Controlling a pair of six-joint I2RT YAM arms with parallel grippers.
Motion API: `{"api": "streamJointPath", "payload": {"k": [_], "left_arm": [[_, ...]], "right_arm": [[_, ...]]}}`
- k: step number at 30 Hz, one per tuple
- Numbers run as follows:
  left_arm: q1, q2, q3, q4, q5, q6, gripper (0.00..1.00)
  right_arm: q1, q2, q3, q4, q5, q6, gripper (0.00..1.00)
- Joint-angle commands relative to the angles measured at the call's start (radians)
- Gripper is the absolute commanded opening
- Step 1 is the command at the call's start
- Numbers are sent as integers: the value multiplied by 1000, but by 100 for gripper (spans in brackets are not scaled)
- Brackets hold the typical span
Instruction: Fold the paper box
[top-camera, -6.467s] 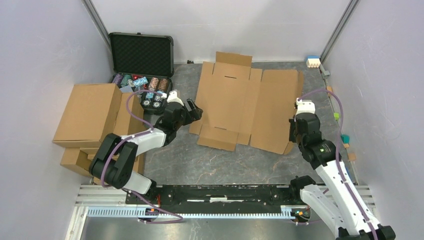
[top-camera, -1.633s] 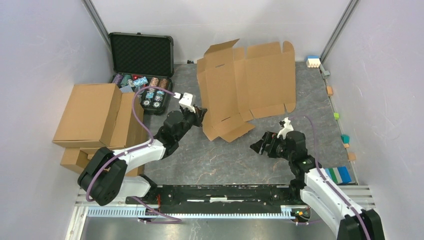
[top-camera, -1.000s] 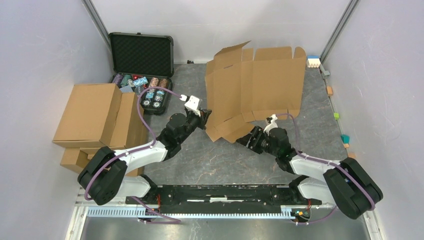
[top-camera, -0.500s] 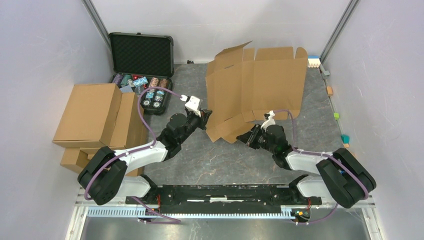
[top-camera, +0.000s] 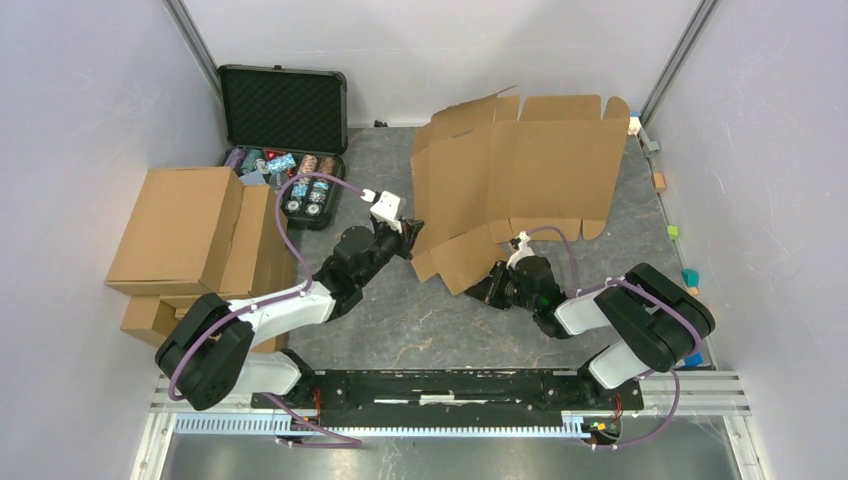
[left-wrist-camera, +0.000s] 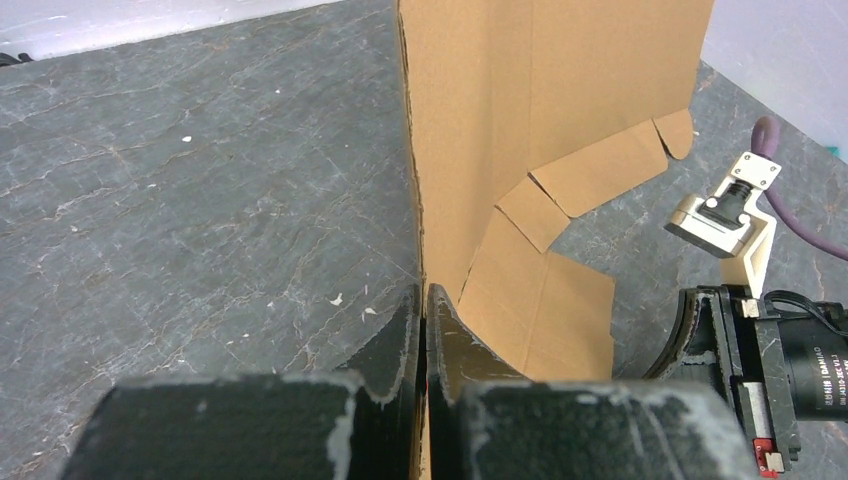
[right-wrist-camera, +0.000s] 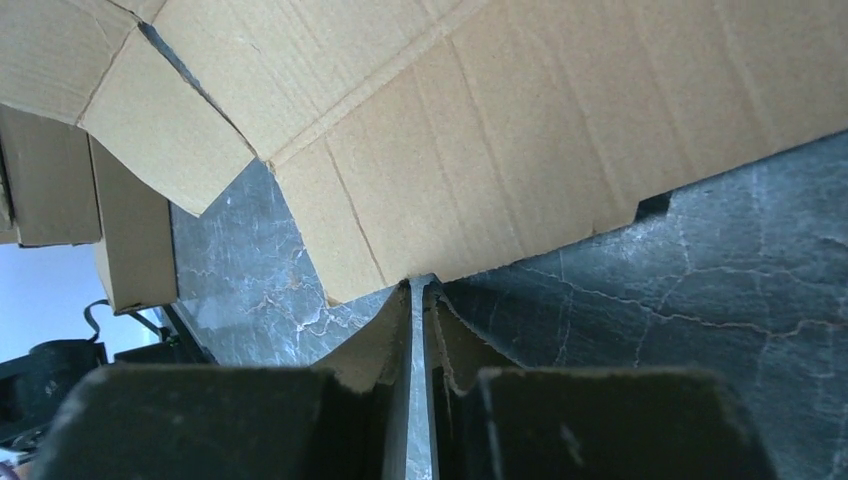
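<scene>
Standing reared up on its lower edge over the far middle of the table (top-camera: 400, 320), the paper box (top-camera: 520, 170) is seen as an unfolded sheet, tilted rather than upright, with its long axis running from left to right across the table and its creases running up the sheet. The left gripper (top-camera: 408, 232) is closed tight on the sheet's left-hand edge, low down; in the left wrist view the cardboard passes straight in between the two fingers and rises away above them. The right gripper (top-camera: 487, 290) is drawn down to a thin slit at the lower edge of the near flap (top-camera: 462, 268), which hangs forward from the bottom of the sheet. In the right wrist view that edge meets the fingertips exactly, but the slit between them is empty, and whether the flap is nipped at the very tips cannot be made out. The sheet therefore lies ahead of and above both grippers, held on its left-hand edge, while the wide right-hand panel is left unsupported and leans toward the far wall. The right arm is the nearer to the hanging flap and the bottom crease, the left arm to the side edge. Any coming fold is judged to turn on that crease line between the two grippers, with the free right panel likely to swing or sag.
</scene>
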Motion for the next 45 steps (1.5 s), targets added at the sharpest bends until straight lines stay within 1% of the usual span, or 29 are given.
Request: {"api": "streamJointPath", "payload": {"k": [1, 4, 8, 10, 12, 13, 15, 18, 20, 25, 26, 30, 33, 37, 41, 45], "left_arm": [[-6, 5, 40, -39, 26, -39, 2], [-6, 9, 36, -22, 40, -48, 2], [-4, 23, 35, -2, 50, -92, 3], [3, 42, 54, -31, 54, -129, 2], [5, 54, 74, -57, 63, -136, 2], [5, 53, 73, -53, 63, -129, 2], [4, 43, 54, -26, 61, -117, 2], [5, 32, 44, -20, 47, -96, 2], [5, 29, 46, -27, 48, -93, 2], [4, 19, 51, -48, 41, -86, 2], [5, 20, 54, -53, 41, -96, 2], [1, 52, 64, -48, 57, -97, 2], [-1, 76, 33, 28, 39, -62, 2], [-19, 110, 42, 36, 35, 13, 2], [-60, 130, 60, 14, -21, 104, 2], [-89, 140, 67, -1, -87, 151, 2]], "right_arm": [[12, -6, 30, 33, 50, -81, 14], [28, -31, 67, -35, 96, -160, 14], [65, -28, 89, -35, 146, -218, 16], [77, -16, 105, -38, 154, -238, 16], [91, -6, 122, -57, 173, -257, 19], [100, -4, 129, -65, 181, -265, 22], [115, -10, 138, -72, 199, -285, 32], [121, -29, 123, -55, 200, -296, 42], [121, -37, 114, -39, 200, -297, 54], [121, -57, 97, -27, 228, -292, 65], [121, -63, 91, -19, 229, -293, 65], [121, -65, 86, -16, 236, -286, 57], [121, -76, 76, -14, 250, -278, 48], [120, -88, 65, -10, 258, -271, 36], [121, -88, 68, -19, 253, -270, 34], [121, -102, 57, -12, 242, -270, 30]]}}
